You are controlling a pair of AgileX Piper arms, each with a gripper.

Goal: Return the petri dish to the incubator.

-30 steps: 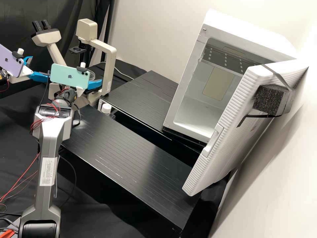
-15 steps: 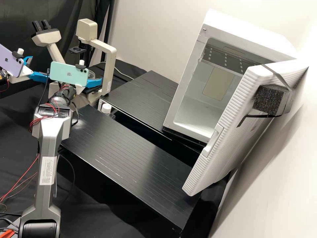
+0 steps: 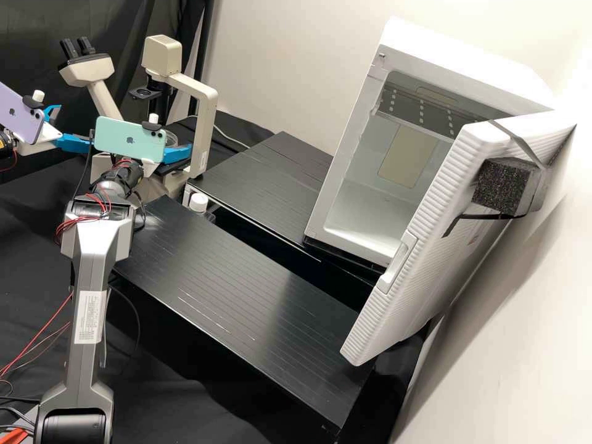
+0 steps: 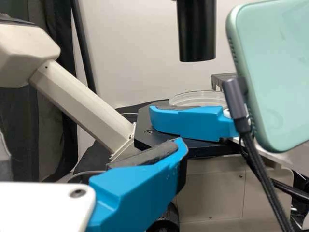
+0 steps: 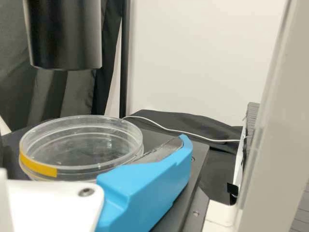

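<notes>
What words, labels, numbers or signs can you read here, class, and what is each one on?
No words or numbers are readable.
White label on the right arm: print too small.
Green phone and purple phone: a logo on each back.
Yellow tape on the petri dish: no writing can be made out.

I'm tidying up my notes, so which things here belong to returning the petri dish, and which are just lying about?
For the job:
petri dish
incubator, door open
microscope, where the dish is

Just there:
white-capped container
mint phone, arm-mounted
purple phone, likewise
</notes>
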